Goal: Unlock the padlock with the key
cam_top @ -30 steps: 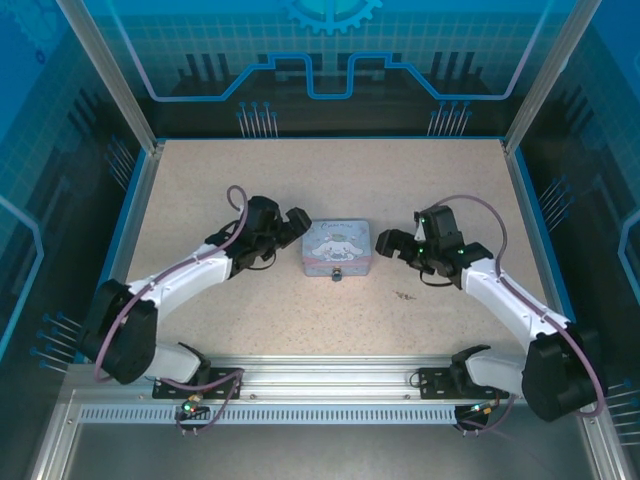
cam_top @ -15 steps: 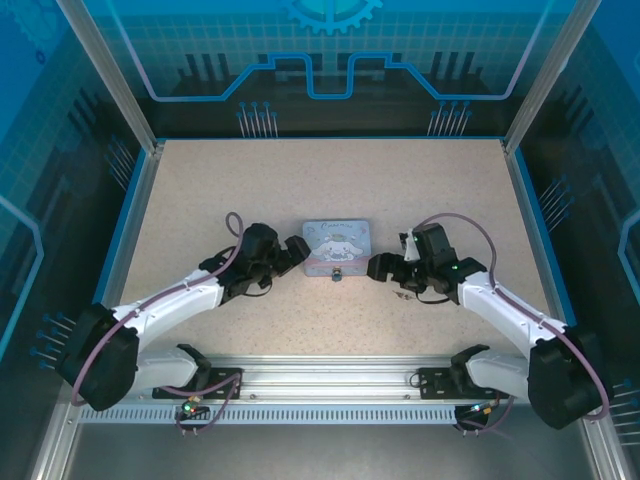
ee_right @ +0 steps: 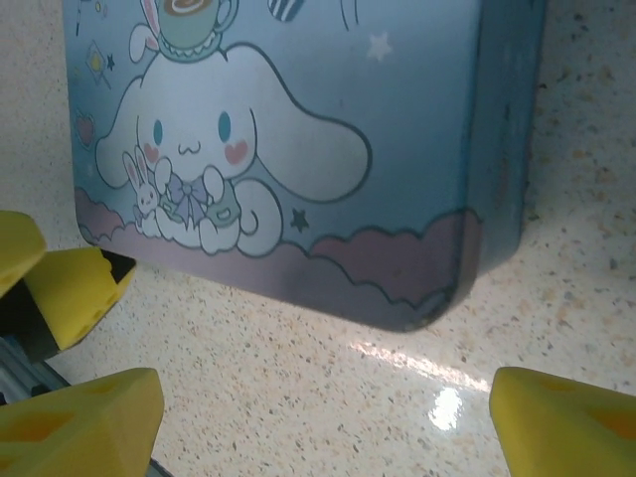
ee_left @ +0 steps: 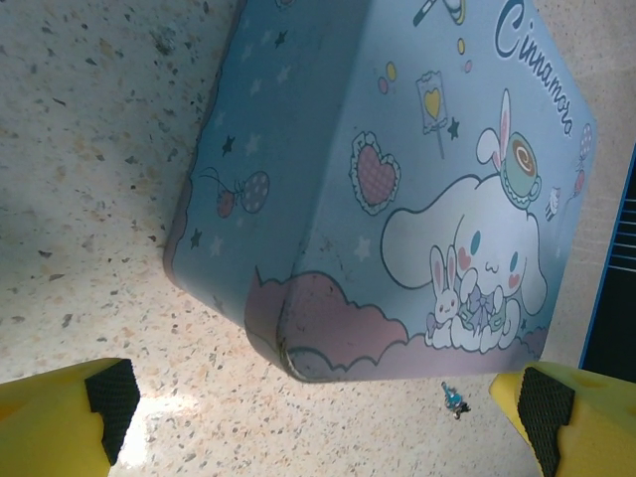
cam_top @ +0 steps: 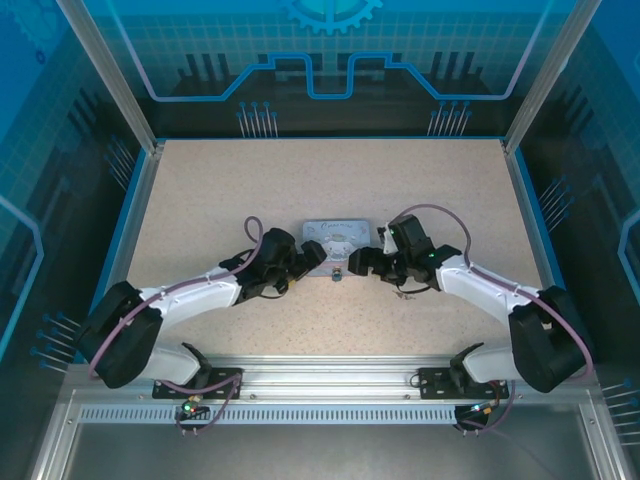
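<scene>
Left gripper (ee_left: 326, 407) and right gripper (ee_right: 323, 402) both gape wide either side of the tin (ee_left: 397, 179), with the padlock (ee_left: 455, 399) just beside the tin's near wall. Come in low and centred, I'd say, or it skids.

A speckled beige tabletop (cam_top: 330, 175) sits inside blue, seemingly translucent walls (cam_top: 330, 50); an aluminium rail (cam_top: 330, 378) runs along its near edge.

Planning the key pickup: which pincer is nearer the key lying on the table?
Right. The right pincer sits at the near right corner of the tin, with the key close by, toward the arm bases. The left pincer sits at the near left corner, farther off.
</scene>
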Available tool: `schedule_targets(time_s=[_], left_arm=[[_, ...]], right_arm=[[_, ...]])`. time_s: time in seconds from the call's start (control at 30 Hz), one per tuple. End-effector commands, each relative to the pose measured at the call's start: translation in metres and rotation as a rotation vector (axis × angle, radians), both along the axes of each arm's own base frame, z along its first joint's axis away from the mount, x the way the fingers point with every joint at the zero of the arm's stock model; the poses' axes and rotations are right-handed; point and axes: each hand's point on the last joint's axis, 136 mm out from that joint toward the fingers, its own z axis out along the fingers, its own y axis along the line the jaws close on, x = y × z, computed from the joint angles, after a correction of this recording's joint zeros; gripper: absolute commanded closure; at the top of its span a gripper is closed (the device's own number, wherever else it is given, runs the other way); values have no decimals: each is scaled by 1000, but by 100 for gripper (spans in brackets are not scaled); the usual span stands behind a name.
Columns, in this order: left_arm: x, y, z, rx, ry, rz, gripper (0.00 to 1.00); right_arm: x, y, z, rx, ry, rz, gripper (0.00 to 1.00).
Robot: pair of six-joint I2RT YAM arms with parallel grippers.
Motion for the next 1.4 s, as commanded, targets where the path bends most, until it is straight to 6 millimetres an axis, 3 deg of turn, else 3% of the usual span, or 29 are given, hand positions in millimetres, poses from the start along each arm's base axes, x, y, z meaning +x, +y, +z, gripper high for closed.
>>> schedule_targets(time_s=[0.0, 0.4, 0.57, 0.67, 0.8, 1.03, 1.37], left_arm=[[13, -14, 17, -62, -45, 8, 1], [40, -7, 12, -77, -55, 71, 1], [48, 1, 13, -74, -61, 90, 1], [48, 6, 16, -75, -66, 92, 1], [41, 17, 17, -52, -66, 100, 1], [27, 33, 16, -37, -57, 113, 1], [22, 36, 27, -32, -77, 101, 1]], right_arm=[[11, 11, 7, 26, -15, -4, 15], [37, 25, 7, 38, -6, -17, 21], [39, 25, 6, 39, 2, -19, 21], [38, 12, 10, 17, -11, -47, 19], [26, -18, 7, -20, -5, -106, 16], [1, -63, -19, -137, 49, -149, 15], [-14, -86, -52, -229, 110, -161, 16]])
